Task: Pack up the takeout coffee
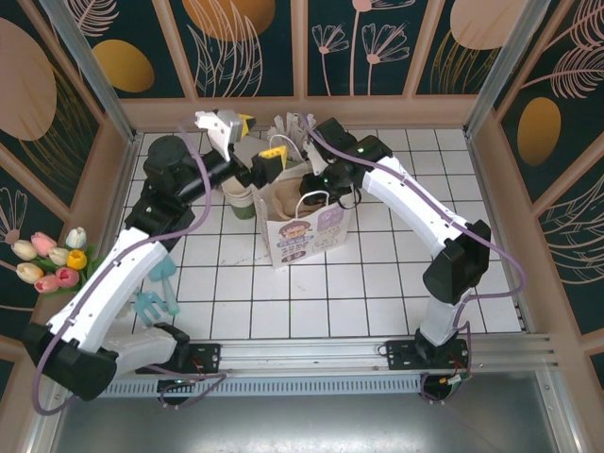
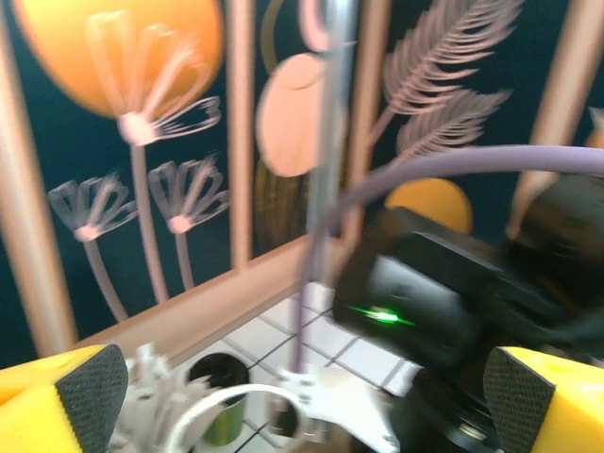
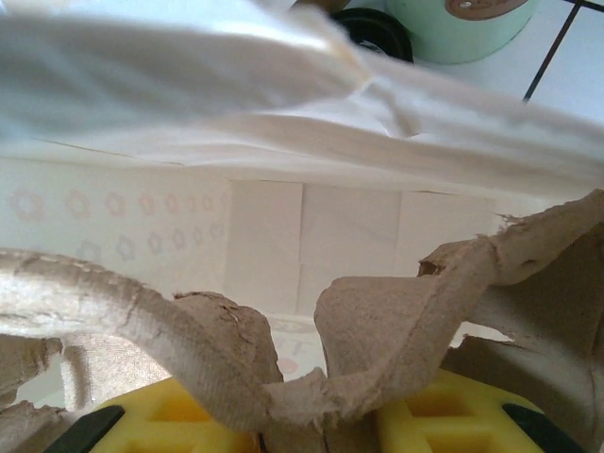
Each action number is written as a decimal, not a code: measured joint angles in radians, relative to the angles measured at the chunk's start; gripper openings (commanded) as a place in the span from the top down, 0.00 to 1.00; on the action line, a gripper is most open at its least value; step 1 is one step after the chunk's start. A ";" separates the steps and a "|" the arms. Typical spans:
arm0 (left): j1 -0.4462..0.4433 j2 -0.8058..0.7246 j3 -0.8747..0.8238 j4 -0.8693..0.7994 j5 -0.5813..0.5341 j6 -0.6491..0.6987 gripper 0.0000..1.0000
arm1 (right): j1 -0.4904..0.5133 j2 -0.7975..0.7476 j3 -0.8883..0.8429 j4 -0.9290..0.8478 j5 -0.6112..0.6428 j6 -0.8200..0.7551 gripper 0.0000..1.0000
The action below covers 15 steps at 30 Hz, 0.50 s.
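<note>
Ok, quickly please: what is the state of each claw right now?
Left claw: open, holding nothing.
Right claw: closed on the brown cardboard tray, inside the paper bag.

Right wrist camera. Right end effector [image 3: 316, 429]: two yellow fingers [image 3: 444, 420] at bottom of view, closed on a torn brown cardboard tray [image 3: 396, 321], whose ragged edge rises between and over them. Behind the tray: inner wall of a white paper bag [image 3: 283, 236], creased into panels, faint printed pattern showing through on the left. Bag's crumpled rim spans the upper view. Beyond the rim: dark lid [image 3: 376, 28], just beside a pale green cup [image 3: 462, 24]. Both on the white-tiled table [image 3: 576, 75].
</note>
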 measured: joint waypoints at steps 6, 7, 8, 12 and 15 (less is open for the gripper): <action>0.000 0.143 0.143 -0.158 -0.096 -0.003 0.06 | 0.000 0.013 0.031 -0.023 0.000 -0.078 0.68; 0.000 0.161 0.153 -0.170 -0.082 0.001 0.07 | -0.002 0.017 0.036 -0.027 0.000 -0.087 0.68; 0.000 0.179 0.156 -0.182 -0.063 0.006 0.08 | -0.003 0.022 0.041 -0.032 0.000 -0.095 0.68; 0.000 0.211 0.149 -0.224 0.008 0.051 0.20 | -0.019 0.037 0.059 -0.037 -0.020 -0.107 0.68; 0.000 0.198 0.117 -0.222 0.004 0.095 0.56 | -0.027 0.040 0.071 -0.039 -0.035 -0.115 0.68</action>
